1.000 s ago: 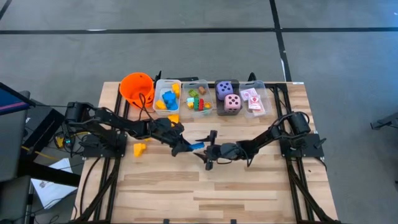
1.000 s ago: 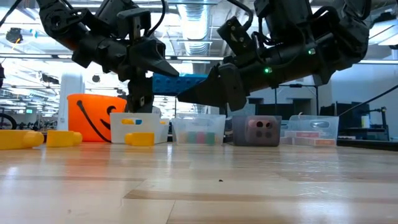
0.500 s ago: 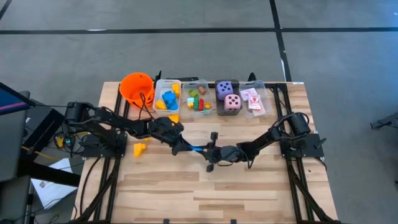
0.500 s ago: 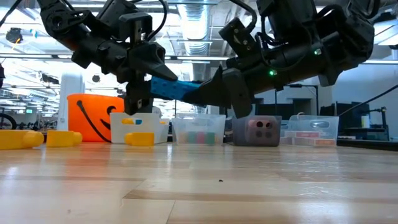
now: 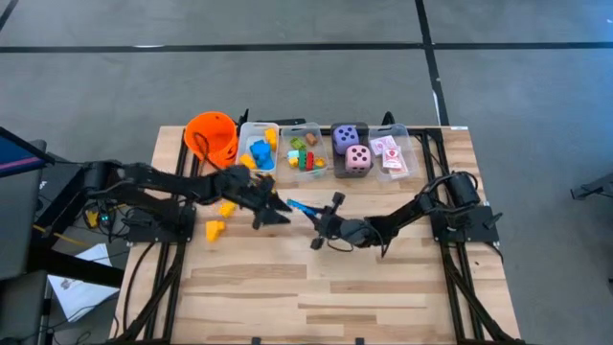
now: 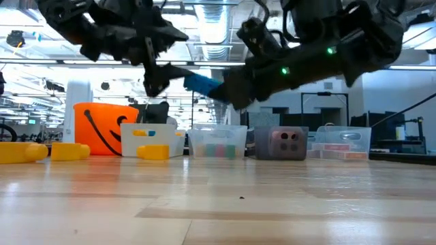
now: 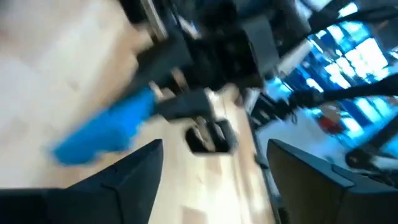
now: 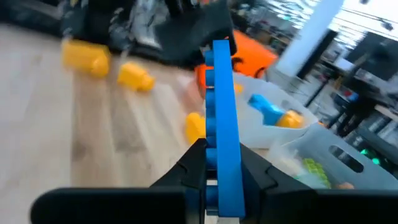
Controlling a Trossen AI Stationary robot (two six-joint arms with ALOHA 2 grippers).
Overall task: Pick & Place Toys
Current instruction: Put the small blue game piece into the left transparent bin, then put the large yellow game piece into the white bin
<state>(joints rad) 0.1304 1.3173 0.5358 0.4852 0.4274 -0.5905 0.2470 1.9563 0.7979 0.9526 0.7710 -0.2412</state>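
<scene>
I see the long blue block (image 5: 299, 207) held in the air above the middle of the worktop (image 5: 383, 287), clamped at one end by my right hand (image 5: 319, 219). My left hand (image 5: 271, 213) hangs just beside the block's free end, released and apart from it. Behind them stand the clear bins (image 5: 257, 139) and the orange bucket (image 5: 212, 133).

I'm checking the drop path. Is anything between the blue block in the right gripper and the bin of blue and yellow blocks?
Nothing visible: the right gripper holds the long blue block above bare table; the left gripper is beside it.
</scene>
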